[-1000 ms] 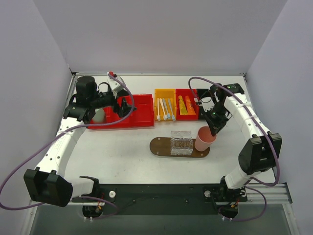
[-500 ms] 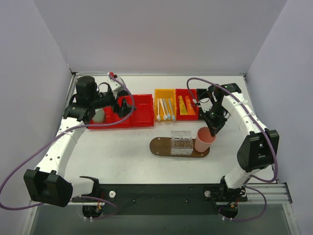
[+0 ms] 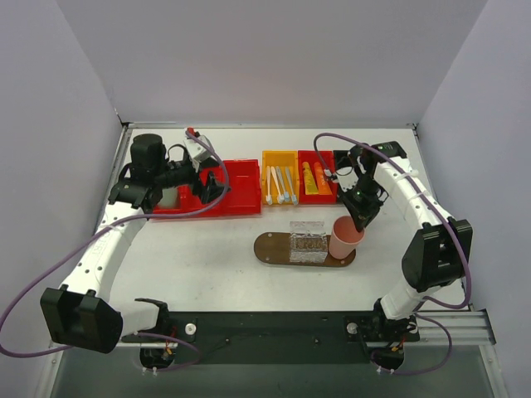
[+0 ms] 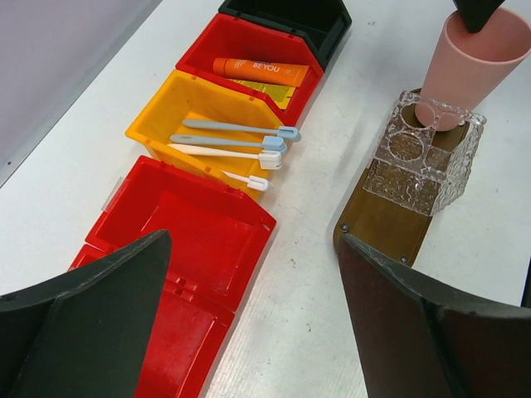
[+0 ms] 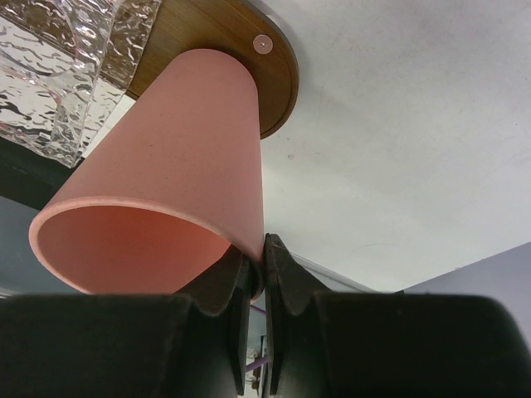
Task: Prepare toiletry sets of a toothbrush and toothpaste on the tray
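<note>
Slim toothbrushes point(image 3: 280, 186) point(image 4: 241, 145) lie in a small yellow bin. Beside it, a small red bin holds orange and yellow toothpaste tubes point(image 3: 314, 177) point(image 4: 259, 68). The dark brown oval tray point(image 3: 274, 249) point(image 4: 377, 224) point(image 5: 274, 75) carries a clear glass holder point(image 3: 309, 242) point(image 4: 423, 162). A pink cup point(image 3: 346, 236) point(image 5: 182, 166) leans over the tray's right end, and my right gripper point(image 3: 358, 217) point(image 5: 264, 257) is shut on its rim. Whether the cup's base touches the tray I cannot tell. My left gripper point(image 3: 211, 186) point(image 4: 257, 332) hangs open and empty over the large red bin.
A large red bin point(image 3: 236, 195) point(image 4: 191, 240) stands left of the yellow bin point(image 3: 278, 162), with a pale cup point(image 3: 170, 196) at its left end under the left arm. A black bin point(image 4: 290, 12) sits at the row's far right. Grey walls enclose the table.
The right gripper has kept the pink cup almost still, beside the glass holder. The left arm has barely shifted and stays open.
</note>
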You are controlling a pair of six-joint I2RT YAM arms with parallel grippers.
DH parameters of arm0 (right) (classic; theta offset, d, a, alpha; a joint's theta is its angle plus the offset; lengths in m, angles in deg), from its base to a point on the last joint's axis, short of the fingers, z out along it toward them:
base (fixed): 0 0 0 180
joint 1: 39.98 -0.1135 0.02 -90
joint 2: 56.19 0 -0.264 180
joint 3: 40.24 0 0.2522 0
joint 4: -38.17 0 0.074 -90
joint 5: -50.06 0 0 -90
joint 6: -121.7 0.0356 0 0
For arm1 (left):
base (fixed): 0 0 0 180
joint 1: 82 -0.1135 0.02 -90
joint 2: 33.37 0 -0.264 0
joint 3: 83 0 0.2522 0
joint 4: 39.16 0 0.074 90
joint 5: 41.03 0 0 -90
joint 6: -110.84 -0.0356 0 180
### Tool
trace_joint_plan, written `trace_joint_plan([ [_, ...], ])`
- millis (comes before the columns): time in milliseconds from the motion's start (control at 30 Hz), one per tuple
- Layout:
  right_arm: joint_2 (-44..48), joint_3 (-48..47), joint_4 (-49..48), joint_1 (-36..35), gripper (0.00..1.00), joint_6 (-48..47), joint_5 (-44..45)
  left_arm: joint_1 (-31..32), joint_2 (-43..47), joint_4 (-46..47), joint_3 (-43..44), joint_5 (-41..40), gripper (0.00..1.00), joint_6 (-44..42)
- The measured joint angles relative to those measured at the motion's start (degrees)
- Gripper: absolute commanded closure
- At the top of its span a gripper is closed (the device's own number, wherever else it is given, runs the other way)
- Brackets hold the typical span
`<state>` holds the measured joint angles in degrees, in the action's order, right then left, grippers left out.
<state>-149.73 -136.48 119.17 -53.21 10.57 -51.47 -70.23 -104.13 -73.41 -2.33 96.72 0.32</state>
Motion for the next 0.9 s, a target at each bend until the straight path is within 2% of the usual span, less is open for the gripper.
trace_joint_plan([
  [200, 0.0, 0.7, -0.3, 0.0, 1.0, 0.0, 0.2, 0.0, 0.0, 0.1, -0.2, 0.0, 0.07, 0.0],
  [900, 0.0, 2.3, -1.5, -0.7, 0.81, 0.5, 0.6, 0.0, 0.5, 0.0, -0.4, 0.0, 0.07, -0.2],
])
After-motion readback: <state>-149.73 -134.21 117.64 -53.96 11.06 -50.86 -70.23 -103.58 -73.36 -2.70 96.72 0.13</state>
